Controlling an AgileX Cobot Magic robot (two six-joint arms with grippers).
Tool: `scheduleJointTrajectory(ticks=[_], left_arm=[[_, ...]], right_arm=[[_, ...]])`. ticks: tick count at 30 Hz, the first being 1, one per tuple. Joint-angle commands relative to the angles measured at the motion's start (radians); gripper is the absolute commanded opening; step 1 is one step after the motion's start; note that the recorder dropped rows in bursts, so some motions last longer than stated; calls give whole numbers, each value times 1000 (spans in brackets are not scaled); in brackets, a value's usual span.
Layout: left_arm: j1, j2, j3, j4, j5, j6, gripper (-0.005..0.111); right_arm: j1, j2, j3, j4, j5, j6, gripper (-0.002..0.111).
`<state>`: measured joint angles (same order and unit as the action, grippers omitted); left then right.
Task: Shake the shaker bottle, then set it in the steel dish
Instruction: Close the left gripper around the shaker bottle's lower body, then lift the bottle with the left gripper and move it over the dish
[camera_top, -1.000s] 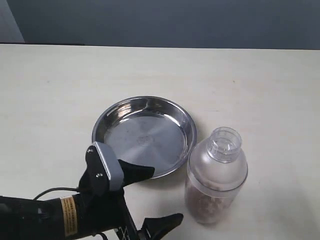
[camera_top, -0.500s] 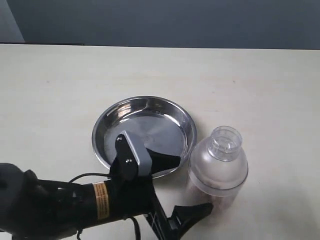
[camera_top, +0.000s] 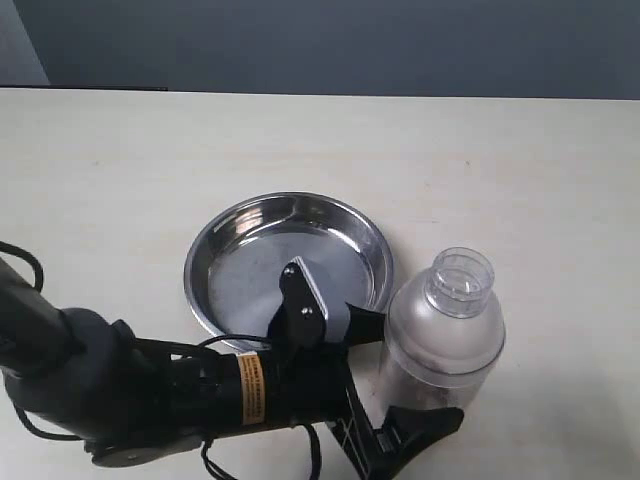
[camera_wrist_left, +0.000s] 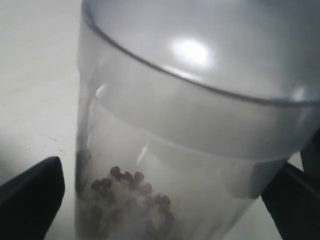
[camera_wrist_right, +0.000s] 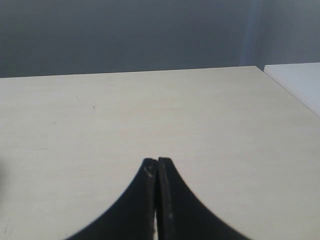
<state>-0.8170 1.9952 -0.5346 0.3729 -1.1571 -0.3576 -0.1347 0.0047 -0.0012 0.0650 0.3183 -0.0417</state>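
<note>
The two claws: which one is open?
The left claw is open, its fingers standing on either side of the shaker bottle. The right claw is shut, fingertips pressed together above the table.

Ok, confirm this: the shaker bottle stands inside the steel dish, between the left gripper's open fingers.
Not inside. The exterior view shows the shaker bottle standing on the table beside the steel dish, between the left gripper's open fingers.

One shaker bottle and one steel dish are sitting on one surface. Two pincers are showing: left pincer, right pincer.
</note>
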Motion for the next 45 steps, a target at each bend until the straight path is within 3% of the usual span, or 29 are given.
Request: scheduleJointTrajectory(ticks=[1,9,13,15,19,21,28,36,40,45], left_arm=[[-1,11,-48,42,5,-6,106],[-1,40,-136,58,63,-52,104],[-1,42,-177,71,136,-76,96],[-1,42,-177,71,136,-85,79],[-1,42,-177,103,141,-119,21],[-1,42,-177,113,141,-119,0],[-1,27,-177,90,153,-49,1],[2,-140,-177,-132,357,146,0],[44,-193,-177,-223,355,204,0],[124,-260,-164,-229,309,230,0]], right_arm=[[-3,-5,1,1,-14,-2,-1],[-3,-5,1,1,-14,-2,-1],[-3,-5,1,1,-14,-2,-1],[-3,-5,1,1,-14,-2,-1],[-3,-5,1,1,-14,-2,-1],[-3,-5,1,1,-14,-2,-1],[-3,-5,1,1,-14,-2,-1],[-3,-5,1,1,-14,-2,-1],[-3,-5,1,1,-14,-2,-1],[-3,-5,1,1,-14,-2,-1]])
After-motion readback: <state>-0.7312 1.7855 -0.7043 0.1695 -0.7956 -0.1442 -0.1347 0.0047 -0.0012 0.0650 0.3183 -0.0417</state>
